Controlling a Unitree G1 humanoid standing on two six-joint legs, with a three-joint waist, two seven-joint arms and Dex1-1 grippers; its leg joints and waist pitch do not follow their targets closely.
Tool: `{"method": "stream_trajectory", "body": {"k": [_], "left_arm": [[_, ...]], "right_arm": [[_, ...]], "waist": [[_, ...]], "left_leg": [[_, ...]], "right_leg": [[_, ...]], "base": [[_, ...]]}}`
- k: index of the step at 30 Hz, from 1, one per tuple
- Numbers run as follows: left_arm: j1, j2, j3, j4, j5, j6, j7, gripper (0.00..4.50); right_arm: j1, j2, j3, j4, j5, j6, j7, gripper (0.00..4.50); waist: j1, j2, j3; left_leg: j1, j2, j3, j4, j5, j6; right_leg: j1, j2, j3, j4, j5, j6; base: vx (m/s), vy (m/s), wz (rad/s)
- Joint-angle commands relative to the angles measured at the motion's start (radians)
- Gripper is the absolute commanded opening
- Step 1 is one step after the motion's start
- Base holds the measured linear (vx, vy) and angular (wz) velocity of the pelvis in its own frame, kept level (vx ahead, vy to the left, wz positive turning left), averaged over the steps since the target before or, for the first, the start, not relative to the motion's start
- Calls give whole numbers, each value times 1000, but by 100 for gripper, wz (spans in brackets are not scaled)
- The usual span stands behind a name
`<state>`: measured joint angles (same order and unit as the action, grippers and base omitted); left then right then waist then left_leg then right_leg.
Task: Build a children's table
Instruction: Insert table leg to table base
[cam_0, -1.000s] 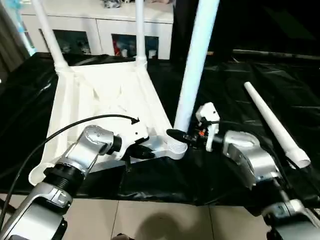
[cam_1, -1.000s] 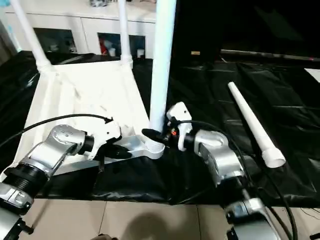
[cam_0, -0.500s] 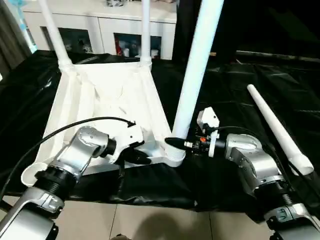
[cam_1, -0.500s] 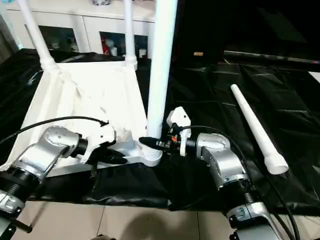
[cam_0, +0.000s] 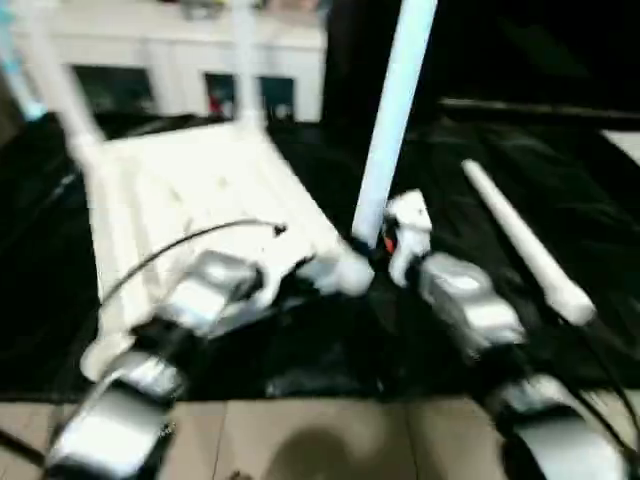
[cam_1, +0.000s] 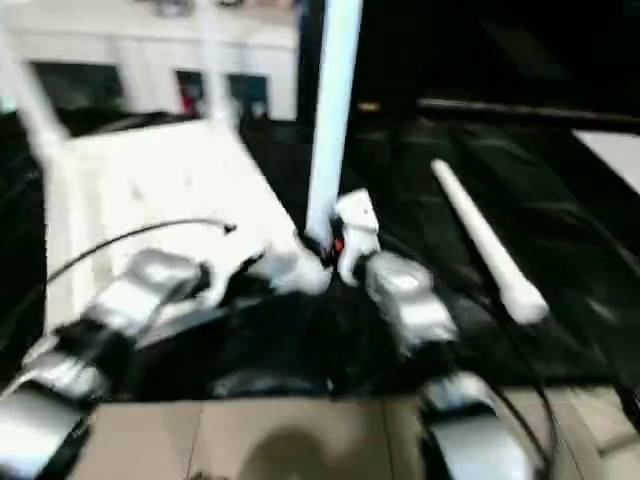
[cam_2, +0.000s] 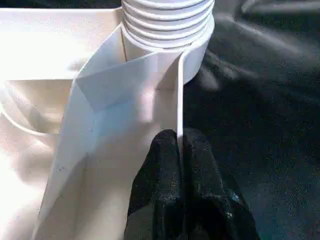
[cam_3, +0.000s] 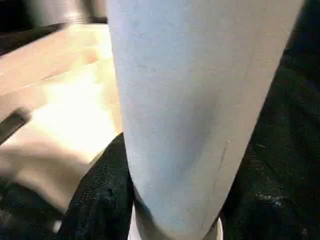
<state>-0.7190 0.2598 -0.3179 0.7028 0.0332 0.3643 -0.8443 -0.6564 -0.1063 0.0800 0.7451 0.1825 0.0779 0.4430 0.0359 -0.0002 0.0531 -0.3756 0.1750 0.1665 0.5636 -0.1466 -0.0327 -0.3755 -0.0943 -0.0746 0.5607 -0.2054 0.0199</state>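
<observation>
Legs stand in three sockets of the upturned top (cam_0: 190, 185); right hand (cam_3: 117, 200) clamps the third leg (cam_0: 392, 120) to screw it in, left hand (cam_2: 180, 150) pinches the rim steady, spare leg (cam_0: 520, 245) lying at 3 o'clock.

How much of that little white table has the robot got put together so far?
Roughly halfway. Two legs already stand up from the far corners of the upturned table top. In hand: the right gripper is closed around a third leg standing in the near corner socket, while the left gripper pinches the top's rim. The fourth leg lies loose on the black cloth, not yet fitted.
</observation>
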Motion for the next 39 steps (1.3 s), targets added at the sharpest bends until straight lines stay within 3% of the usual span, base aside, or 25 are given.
{"method": "stream_trajectory", "body": {"k": [1, 2, 3, 4, 6, 7, 8, 9, 10, 11, 12, 13, 14, 15, 16, 17, 18, 19, 20, 24, 26, 31, 33, 34, 39], "left_arm": [[-52, -23, 55, -9, -17, 33, 65, 0], [-57, -34, 54, -10, -13, 51, 81, 0], [-61, -43, 52, -11, -10, 65, 94, 0], [-62, -49, 53, -14, -10, 73, 101, 0], [-69, -78, 53, -27, -8, 111, 134, 0], [-69, -87, 52, -35, -9, 124, 142, 0], [-71, -94, 53, -36, -8, 132, 147, 0], [-69, -97, 50, -45, -5, 140, 147, 0], [-68, -99, 49, -51, -3, 145, 148, 0], [-65, -100, 46, -59, 0, 150, 148, 0], [-63, -100, 45, -63, 1, 153, 148, 0], [-61, -99, 45, -65, 2, 155, 151, 0], [-60, -99, 44, -65, 2, 156, 152, 0], [-60, -98, 44, -65, 2, 157, 153, 0], [-58, -95, 43, -66, 4, 160, 158, 0], [-57, -94, 43, -68, 4, 164, 161, 0], [-57, -94, 43, -68, 4, 164, 161, 0], [-56, -91, 41, -71, 6, 161, 159, 0], [-53, -83, 35, -77, 9, 149, 144, 0], [-34, -45, 9, -106, 16, 110, 77, 0], [-17, -8, -8, -123, 16, 69, 18, 0], [17, 72, -25, -158, -7, -36, -126, 0], [51, 129, -41, -223, -42, -68, -250, 0], [63, 147, -42, -248, -60, -71, -295, 0], [90, 204, -47, -318, -112, -45, -427, 0]], "right_arm": [[26, -4, -39, 155, -32, 59, -127, 188], [9, 6, -45, 183, -33, 52, -161, 188], [-5, 15, -51, 208, -35, 46, -191, 188], [-13, 20, -57, 219, -32, 44, -208, 188], [-53, 42, -86, 286, -21, 34, -289, 188], [-65, 49, -95, 305, -18, 32, -314, 188], [-75, 54, -100, 321, -18, 28, -331, 188], [-84, 59, -97, 334, -23, 28, -338, 188], [-92, 63, -96, 347, -28, 26, -344, 188], [-100, 67, -93, 357, -36, 25, -350, 188], [-105, 70, -91, 363, -39, 23, -353, 188], [-111, 71, -88, 372, -44, 17, -355, 188], [-115, 72, -86, 377, -47, 14, -355, 188], [-115, 72, -86, 379, -48, 13, -355, 188], [-124, 76, -87, 394, -49, 1, -353, 188], [-129, 78, -87, 404, -50, -4, -355, 188], [-130, 78, -86, 405, -51, -6, -353, 188], [-134, 78, -84, 413, -54, -14, -341, 188], [-138, 78, -84, 414, -52, -26, -306, 188], [-140, 68, -66, 405, -58, -38, -175, 188], [-125, 48, -26, 382, -74, -40, -55, 188], [-75, -3, 28, 315, -72, -34, 178, 188], [-39, -42, 58, 266, -72, -29, 311, 188], [-27, -55, 68, 248, -75, -27, 356, 188], [13, -108, 95, 169, -60, 14, 522, 188]], "waist": [[-16, 15, -40], [-16, 15, -40], [-17, 15, -37], [-20, 15, -33], [-22, 22, -31], [-13, 33, -31], [21, 40, -28], [47, -2, -37], [29, -47, -40], [23, -67, -28], [28, -54, -23], [51, 3, -71], [37, -12, -67], [22, -4, -73], [15, -3, -64], [9, -13, -53], [3, -16, -51], [6, -19, -53], [7, -21, -57], [10, -19, -56], [10, -19, -59], [13, -13, -63], [14, -19, -64], [14, -13, -64], [20, -13, -66]], "left_leg": [[48, 54, -43, -110, -845, -118], [49, 53, -42, -109, -842, -117], [57, 48, -36, -102, -830, -113], [67, 43, -36, -94, -832, -106], [56, 48, -37, -106, -846, -105], [9, 68, -35, -157, -895, -114], [-49, 85, 1, -234, -963, -129], [-7, 72, 43, -216, -831, -91], [68, 36, 36, -95, -710, -92], [119, 2, 3, 110, -375, -36], [39, 4, -27, 92, -257, -6], [-9, 42, -51, -39, -123, -73], [10, 47, -44, -40, -115, -70], [34, 49, -39, -40, -93, -65], [31, 50, -33, -48, -149, -56], [29, 46, -24, -56, -328, -51], [27, 42, -23, -57, -393, -55], [34, 36, -22, -55, -454, -57], [34, 37, -22, -56, -440, -55], [17, 42, -24, -63, -383, -39], [13, 47, -20, -63, -332, -33], [15, 52, -12, -58, -234, -15], [15, 55, -10, -58, -220, -10], [15, 56, -9, -57, -208, -1], [27, 55, -1, -50, -156, 22]], "right_leg": [[3, -42, 0, -83, -532, -106], [3, -44, 1, -82, -533, -108], [-8, -49, 2, -95, -561, -106], [-14, -48, -13, -112, -607, -87], [0, -44, -24, -102, -593, -81], [51, -27, -23, -20, -483, -90], [95, 3, -18, 115, -300, -105], [51, -6, 41, 111, -349, -91], [-45, -47, 65, -26, -645, -64], [-107, -151, 84, -184, -1100, -27], [-23, -181, 116, -152, -1075, -42], [56, -91, 48, -39, -522, -96], [19, -53, 37, -15, -293, -124], [17, -37, 30, 9, 15, -216], [16, -38, 31, 3, 24, -248], [15, -40, 36, -20, -153, -258], [15, -44, 38, -28, -252, -248], [7, -49, 41, -46, -410, -207], [3, -53, 48, -52, -432, -190], [11, -54, 48, -52, -415, -176], [15, -53, 50, -44, -330, -200], [25, -49, 50, -22, -137, -273], [29, -50, 51, -16, -95, -286], [29, -49, 52, -11, -60, -297], [29, -48, 54, -2, 29, -332]], "base": [[0, 0, 0], [0, 0, 0], [0, 0, 0], [0, 0, 0], [0, 0, 0], [-60, 1, -14], [0, 0, 0], [0, 0, 0], [80, -129, 15], [135, -93, -28], [135, -93, -28], [115, 8, -33], [85, 3, 6], [85, 3, 6], [0, 0, 0], [0, 0, 0], [0, 0, 0], [0, 0, 0], [-10, -60, 7], [0, 0, 0], [0, 0, 0], [0, 0, 0], [0, 0, 0], [0, 0, 0], [0, 0, 0]]}}
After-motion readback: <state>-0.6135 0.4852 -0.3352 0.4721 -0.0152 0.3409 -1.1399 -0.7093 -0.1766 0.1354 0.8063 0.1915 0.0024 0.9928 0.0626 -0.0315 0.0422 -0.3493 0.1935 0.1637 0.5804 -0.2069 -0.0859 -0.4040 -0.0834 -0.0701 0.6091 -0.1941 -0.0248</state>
